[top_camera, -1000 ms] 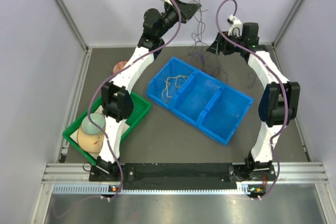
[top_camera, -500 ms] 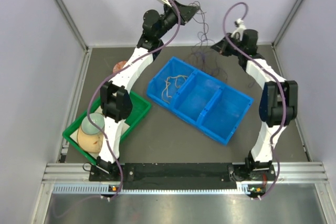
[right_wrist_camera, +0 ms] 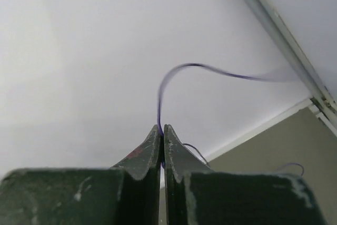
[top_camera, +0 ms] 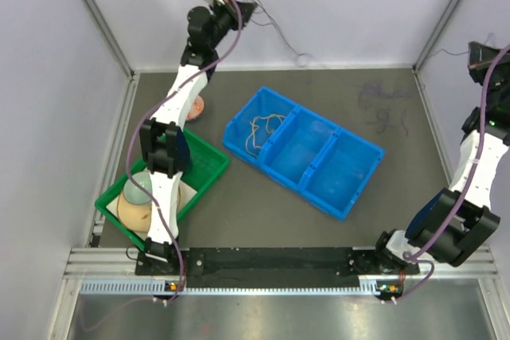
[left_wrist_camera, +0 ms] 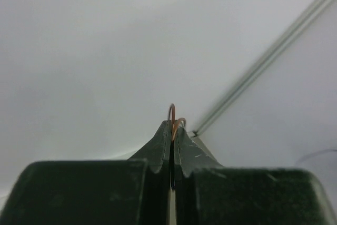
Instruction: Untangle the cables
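The left pincer [left_wrist_camera: 172, 126] clamps a brownish cable [left_wrist_camera: 175, 115] tightly, high behind the blue tray [top_camera: 343, 174]. A cream cable [top_camera: 265, 127] lies in the left compartment of this tray. Dark cables [top_camera: 382, 105] show blurred over the desk [top_camera: 239, 212] behind its right end. The right pincer [right_wrist_camera: 162, 130] pinches a purple cable [right_wrist_camera: 179, 68].

Your left claw [left_wrist_camera: 172, 128] and right claw [right_wrist_camera: 162, 130] show dark matt plastic fingers, scuffed pale in spots. The cables [right_wrist_camera: 189, 65] you see are thin, smooth-coated wire. Below, the bench [top_camera: 239, 220] is dark, matt and slightly grainy. The blue bin [top_camera: 351, 173] and green tray [top_camera: 205, 166] are smooth plastic, and the front rail [top_camera: 279, 259] is ribbed bare metal.
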`<state>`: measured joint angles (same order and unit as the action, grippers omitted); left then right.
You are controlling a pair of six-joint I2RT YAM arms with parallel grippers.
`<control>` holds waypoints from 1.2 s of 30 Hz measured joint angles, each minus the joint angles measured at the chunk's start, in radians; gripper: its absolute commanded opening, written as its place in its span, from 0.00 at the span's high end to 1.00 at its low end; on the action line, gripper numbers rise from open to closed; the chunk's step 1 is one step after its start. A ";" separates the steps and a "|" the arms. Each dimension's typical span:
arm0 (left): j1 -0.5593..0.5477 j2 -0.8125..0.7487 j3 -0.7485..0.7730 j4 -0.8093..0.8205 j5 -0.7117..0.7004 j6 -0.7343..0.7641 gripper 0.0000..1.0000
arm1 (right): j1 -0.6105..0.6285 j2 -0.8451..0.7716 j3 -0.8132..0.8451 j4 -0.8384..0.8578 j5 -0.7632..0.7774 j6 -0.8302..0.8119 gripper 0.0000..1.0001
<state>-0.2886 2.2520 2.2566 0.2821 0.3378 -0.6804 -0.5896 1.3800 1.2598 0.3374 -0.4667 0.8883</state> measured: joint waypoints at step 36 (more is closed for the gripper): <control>-0.182 -0.016 0.090 0.014 0.050 0.014 1.00 | 0.492 0.344 0.253 -0.600 0.046 -0.607 0.22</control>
<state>-0.4706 2.2360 2.3470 0.2962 0.3882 -0.6662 -0.0971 1.7237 1.5131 -0.2630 -0.4210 0.2810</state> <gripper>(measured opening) 0.019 0.788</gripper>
